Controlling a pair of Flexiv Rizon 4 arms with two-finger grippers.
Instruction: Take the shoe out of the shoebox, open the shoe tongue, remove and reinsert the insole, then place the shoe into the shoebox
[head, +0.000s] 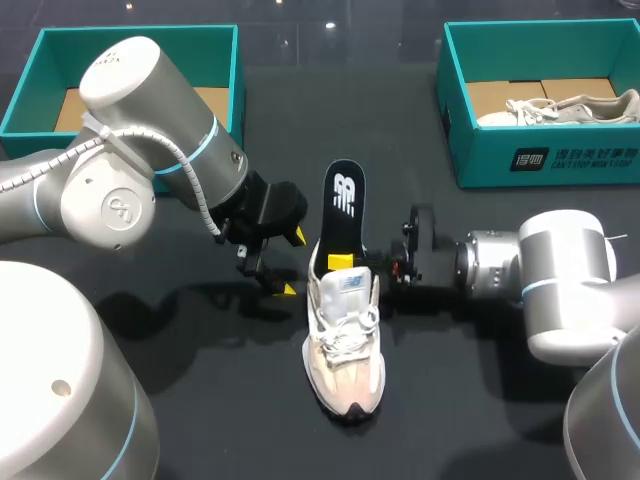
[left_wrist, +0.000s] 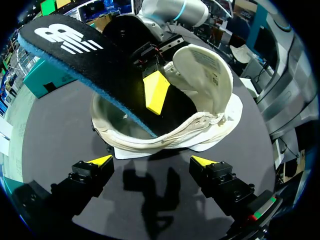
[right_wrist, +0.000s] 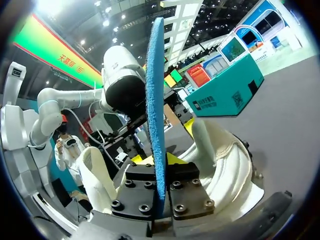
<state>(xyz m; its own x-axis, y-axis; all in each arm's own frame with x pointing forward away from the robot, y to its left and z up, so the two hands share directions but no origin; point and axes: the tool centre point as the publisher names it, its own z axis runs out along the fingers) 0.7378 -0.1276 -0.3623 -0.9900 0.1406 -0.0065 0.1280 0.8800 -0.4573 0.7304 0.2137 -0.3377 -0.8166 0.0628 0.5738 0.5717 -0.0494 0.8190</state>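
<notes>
Right gripper (right_wrist: 160, 162), arm reaching in level from the side, jaws clamped on black-topped, blue-backed foam insole (head: 343, 200) sticking up out of cream mesh sneaker (head: 345, 350) on dark table (head: 200, 400). Left gripper (head: 293, 263) hovers beside sneaker, jaws open. Insole's lower end hidden inside.

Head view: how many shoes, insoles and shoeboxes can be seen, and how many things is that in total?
shoe: 2
insole: 1
shoebox: 2
total: 5
</notes>
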